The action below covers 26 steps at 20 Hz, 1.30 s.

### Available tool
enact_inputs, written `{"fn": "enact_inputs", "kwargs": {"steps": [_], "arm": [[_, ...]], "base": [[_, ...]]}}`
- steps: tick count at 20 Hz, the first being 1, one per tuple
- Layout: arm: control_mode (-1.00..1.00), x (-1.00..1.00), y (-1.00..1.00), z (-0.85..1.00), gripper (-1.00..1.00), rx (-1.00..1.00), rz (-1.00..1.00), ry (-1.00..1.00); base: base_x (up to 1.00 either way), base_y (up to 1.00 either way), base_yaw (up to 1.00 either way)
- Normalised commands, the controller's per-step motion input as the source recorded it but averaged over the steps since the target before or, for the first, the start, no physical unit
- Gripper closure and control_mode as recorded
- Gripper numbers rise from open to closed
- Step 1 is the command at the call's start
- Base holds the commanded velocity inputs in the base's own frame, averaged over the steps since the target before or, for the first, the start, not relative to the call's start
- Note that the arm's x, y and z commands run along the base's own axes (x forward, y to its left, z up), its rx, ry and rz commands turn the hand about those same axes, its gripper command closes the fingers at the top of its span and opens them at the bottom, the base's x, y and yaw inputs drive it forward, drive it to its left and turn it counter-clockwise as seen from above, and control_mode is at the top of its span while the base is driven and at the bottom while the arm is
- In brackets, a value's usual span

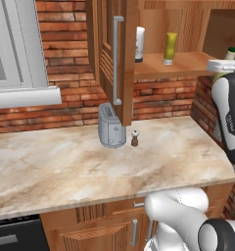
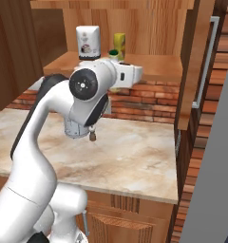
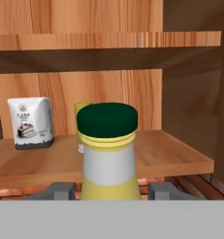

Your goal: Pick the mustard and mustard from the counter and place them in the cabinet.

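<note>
A: Where's the bottle relative to the hand?

B: In the hand view, the slim mustard bottle [image 3: 107,154] stands upright right between the two grey fingers [image 3: 61,191], its dark green cap up close, yellow shoulder and a pale band below it. The gripper [image 3: 108,193] sits pressed against its sides, pinching the bottle low on its body.

A: And from the base?

B: In the left base view you catch just the green tip and pale yellow neck of that bottle [image 1: 228,56] at the right edge, above the white arm's wrist, level with the front right corner of the cabinet shelf [image 1: 188,63].

A: The other one?

B: The dull-yellow mustard cylinder [image 1: 170,48] is already standing on the shelf, towards the middle, well apart from the white bag with the dark base [image 1: 139,44] near the shelf's left end, beside the open slatted door [image 1: 120,59]. From the hand, a sliver of it peeks out behind the held bottle's cap.

A: Arm pose?

B: Raised high, forearm rising steeply toward the cabinet, hand pointing at the back wall just off the shelf's front edge. The counter [image 1: 90,162] below holds the toaster [image 1: 111,126] and the tiny brown shaker [image 1: 134,138] near its back edge.
</note>
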Motion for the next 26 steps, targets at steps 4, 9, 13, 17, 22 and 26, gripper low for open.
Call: {"fn": "enact_inputs", "kwargs": {"steps": [4, 9, 13, 17, 22, 26], "arm": [[-1.00, 0.36, -0.06, 0.00, 1.00, 0.00, 0.00, 0.00], [-1.00, 0.32, -0.08, 0.13, 1.00, 0.01, 0.00, -0.01], [-1.00, 0.25, -0.15, 0.29, 1.00, 0.01, 0.00, -0.05], [-1.00, 0.30, -0.27, 0.24, 1.00, 0.00, 0.00, -0.01], [-1.00, 0.27, -0.28, 0.03, 1.00, -0.01, -0.01, 0.00], [-1.00, 0.00, 0.00, 0.00, 1.00, -0.01, 0.00, -0.01]], "base": [[0.00, 0.00, 0.00], [0.00, 0.00, 0.00], [0.00, 0.00, 0.00], [0.00, 0.00, 0.00], [0.00, 0.00, 0.00], [0.00, 0.00, 0.00]]}}
